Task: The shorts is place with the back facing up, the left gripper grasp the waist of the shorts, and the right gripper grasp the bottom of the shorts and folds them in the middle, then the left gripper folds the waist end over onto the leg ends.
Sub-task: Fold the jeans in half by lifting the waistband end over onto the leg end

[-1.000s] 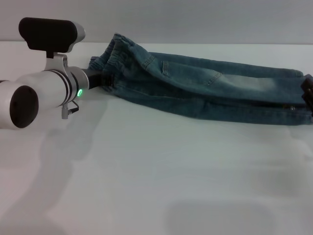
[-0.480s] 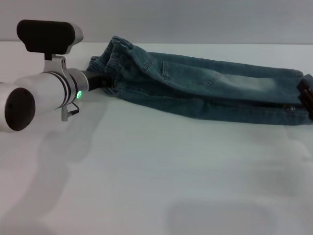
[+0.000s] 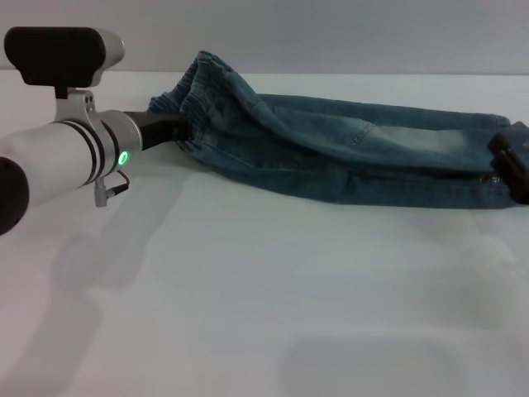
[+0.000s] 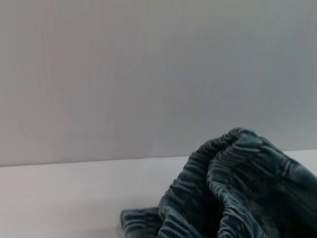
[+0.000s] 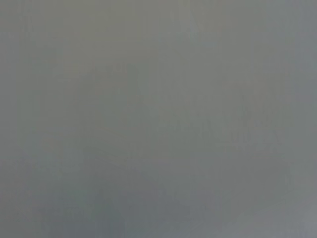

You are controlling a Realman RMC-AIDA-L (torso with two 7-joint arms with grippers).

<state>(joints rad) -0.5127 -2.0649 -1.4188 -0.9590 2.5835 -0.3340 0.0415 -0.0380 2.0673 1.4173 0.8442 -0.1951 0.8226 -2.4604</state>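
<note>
The blue denim shorts [image 3: 355, 153] lie folded lengthwise across the far part of the white table, one leg stacked on the other. Their ruffled waist [image 3: 194, 103] is at the left end, bunched and raised off the table. My left gripper [image 3: 173, 128] is shut on it, its tips buried in the pleats. The left wrist view shows the crinkled waist [image 4: 223, 188] close up. The bottom of the shorts [image 3: 496, 132] reaches the right edge of the head view, where my right gripper [image 3: 508, 165] is hovering over the hems. The right wrist view shows only plain grey.
The white table [image 3: 264, 289] stretches bare in front of the shorts, with the arms' shadows on it. A grey wall [image 3: 331, 33] stands right behind the table's far edge, close to the waist.
My left arm has swung to the left and lifted a little, raising the waist slightly. The right gripper has come further into view from the right edge, over the leg ends.
</note>
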